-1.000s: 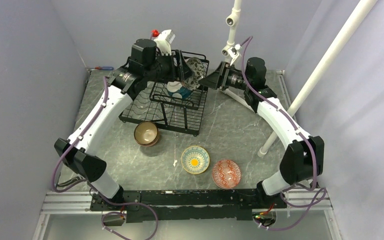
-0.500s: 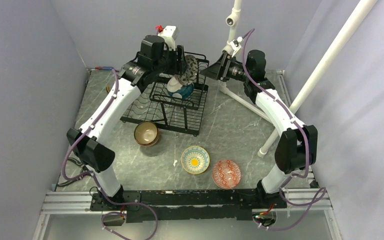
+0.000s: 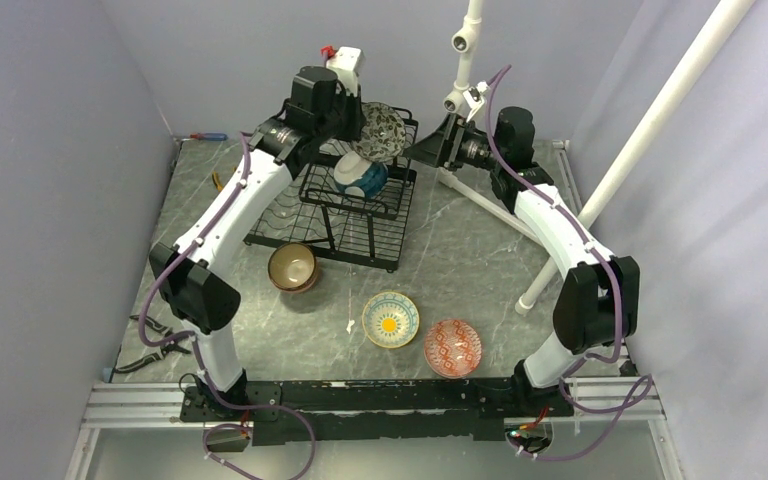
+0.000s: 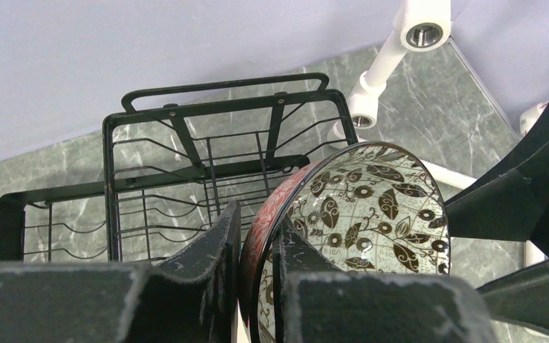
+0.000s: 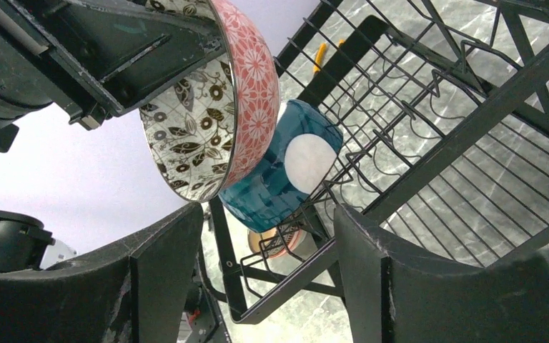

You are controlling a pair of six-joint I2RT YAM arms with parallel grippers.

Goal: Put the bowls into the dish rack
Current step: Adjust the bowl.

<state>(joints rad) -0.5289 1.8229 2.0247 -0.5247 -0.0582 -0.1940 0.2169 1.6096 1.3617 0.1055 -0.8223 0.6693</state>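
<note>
Left pincer (image 4: 254, 230) is clenched on the rim of the leaf-patterned bowl (image 4: 361, 214), held on edge above the raised basket of the dish rack (image 4: 221, 108). Glazed ceramic, I judge: rigid, slick, breakable, so a deep rim pinch suits it. My right pincer (image 3: 430, 150) gapes, released, just beside.

The leaf-patterned bowl (image 4: 361, 207) looks glossy glazed ceramic, the dish rack (image 4: 221, 106) smooth black-coated wire.

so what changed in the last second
The left fingers closed on the patterned bowl over the rack. The right fingers drew back, open. The teal bowl in the rack and the brown bowl, yellow bowl and red bowl on the table stayed put.
</note>
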